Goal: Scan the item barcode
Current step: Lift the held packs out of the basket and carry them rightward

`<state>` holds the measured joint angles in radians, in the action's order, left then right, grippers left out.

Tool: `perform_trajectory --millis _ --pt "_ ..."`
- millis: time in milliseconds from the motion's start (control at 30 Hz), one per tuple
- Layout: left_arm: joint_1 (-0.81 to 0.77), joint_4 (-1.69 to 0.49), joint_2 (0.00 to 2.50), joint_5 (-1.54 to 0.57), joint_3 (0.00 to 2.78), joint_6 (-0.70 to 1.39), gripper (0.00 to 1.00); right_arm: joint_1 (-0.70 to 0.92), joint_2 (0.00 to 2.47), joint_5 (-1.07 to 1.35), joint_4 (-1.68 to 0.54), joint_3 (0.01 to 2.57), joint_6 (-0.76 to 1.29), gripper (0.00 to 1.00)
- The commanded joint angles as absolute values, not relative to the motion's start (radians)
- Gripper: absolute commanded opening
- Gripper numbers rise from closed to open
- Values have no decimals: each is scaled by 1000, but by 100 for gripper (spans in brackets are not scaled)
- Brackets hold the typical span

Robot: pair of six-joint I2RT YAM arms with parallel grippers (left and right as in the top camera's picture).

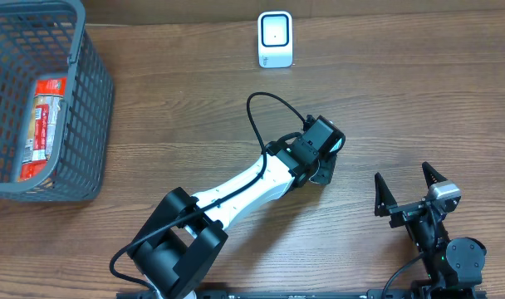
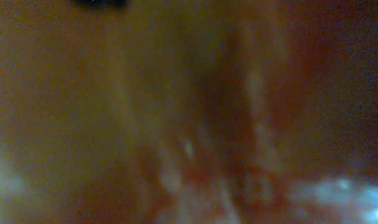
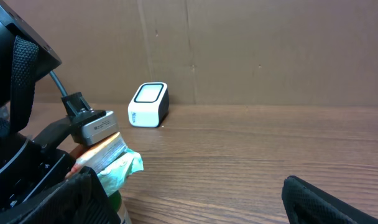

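Presently, carry step: left claw (image 1: 323, 154) pinches the packet (image 3: 117, 163) well short of the scanner (image 1: 275, 39), right claw (image 1: 401, 173) spread and empty farther from it; next move probably needs the barcode side turned toward the scanner's window.

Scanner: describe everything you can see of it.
The scanner is a small white box with rounded corners, plastic by the look. Its top face carries a pale window ringed by a dark line, and one side has small dark print, too small to read. It stands upright on the wooden table at the far side, close to the cardboard wall. Only the table touches it.
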<state>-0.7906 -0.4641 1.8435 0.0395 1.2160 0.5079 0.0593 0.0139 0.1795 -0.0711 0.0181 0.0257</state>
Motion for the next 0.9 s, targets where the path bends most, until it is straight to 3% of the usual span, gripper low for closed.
perform_trajectory --millis 0,100,333,767,867 --pt "-793 -466 1876 33 1220 565 55 55 3 181 -66 8 21 100" --pt "-793 -473 1873 33 1229 564 78 55 3 181 -66 8 22 100" --pt "-793 -498 1815 33 1265 553 100 55 3 181 -66 8 22 100" --pt "-792 -500 1614 62 1266 472 99 55 3 181 -66 8 22 100" --pt "-793 -502 1622 62 1265 405 83 55 3 181 -66 8 22 100"
